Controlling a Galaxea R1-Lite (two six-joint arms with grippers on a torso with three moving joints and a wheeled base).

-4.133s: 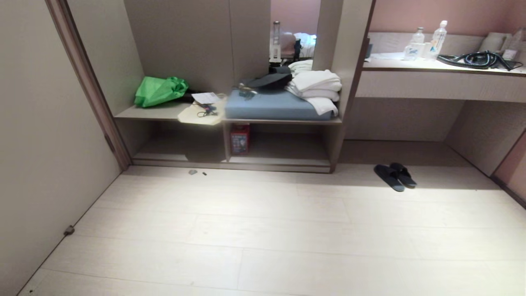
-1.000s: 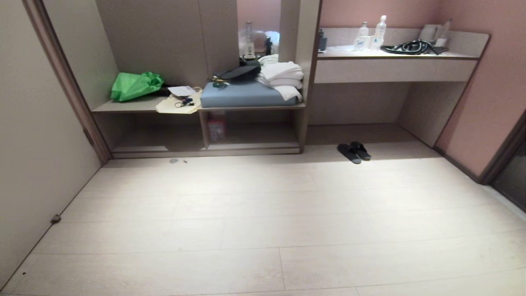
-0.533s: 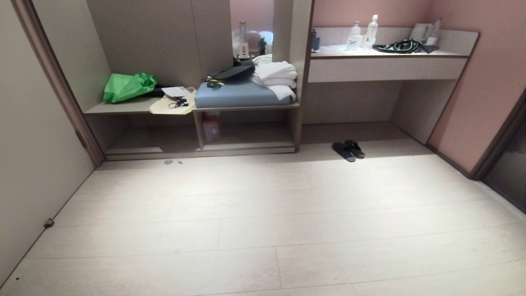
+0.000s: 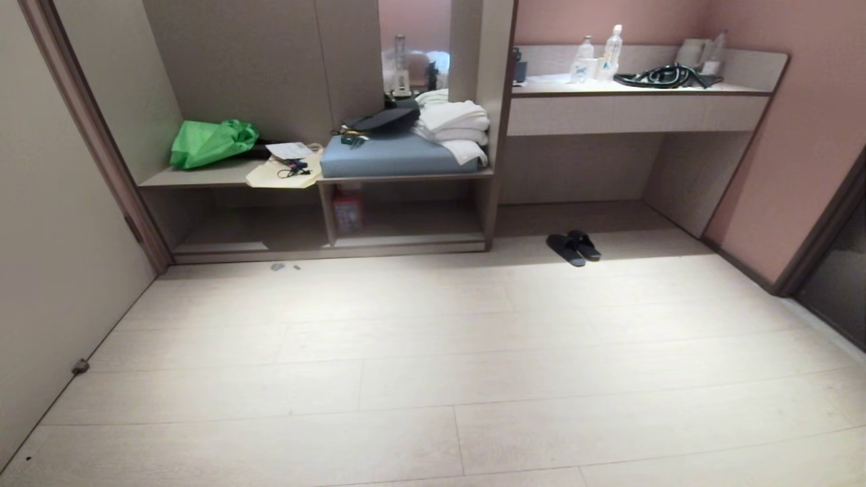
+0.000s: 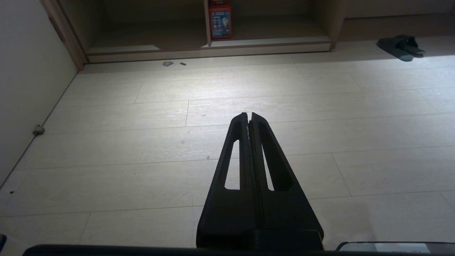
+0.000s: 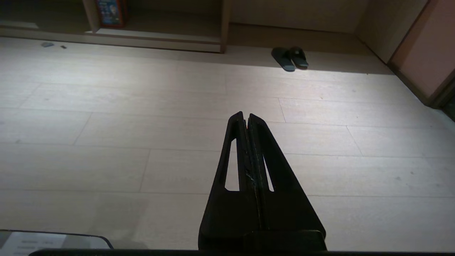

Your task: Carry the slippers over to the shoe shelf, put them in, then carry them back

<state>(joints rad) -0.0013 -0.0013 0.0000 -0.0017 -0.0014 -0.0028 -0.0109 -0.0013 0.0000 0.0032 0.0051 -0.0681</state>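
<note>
The slippers point(image 4: 574, 247), a dark blue-grey pair, lie side by side on the pale floor under the desk counter, just right of the shoe shelf point(image 4: 406, 238). They also show far off in the left wrist view as slippers point(image 5: 401, 47) and in the right wrist view as slippers point(image 6: 289, 58). The shoe shelf is a low open bay with an upright divider beneath the blue-cushioned bench. My left gripper point(image 5: 249, 114) is shut and empty over bare floor. My right gripper point(image 6: 246, 115) is likewise shut with nothing in it. Neither arm appears in the head view.
A red box point(image 4: 345, 210) stands in the shelf bay beside the divider. On the bench lie a green bag point(image 4: 211, 142), a blue cushion point(image 4: 392, 155) and white towels point(image 4: 454, 125). The desk counter point(image 4: 636, 101) carries bottles and a black hose. Small scraps point(image 4: 277, 266) lie before the shelf.
Over the last seconds the whole view shifted and shrank, so the camera drew back from the shelf. In the last half second the view holds still. The slippers have stayed in place.
</note>
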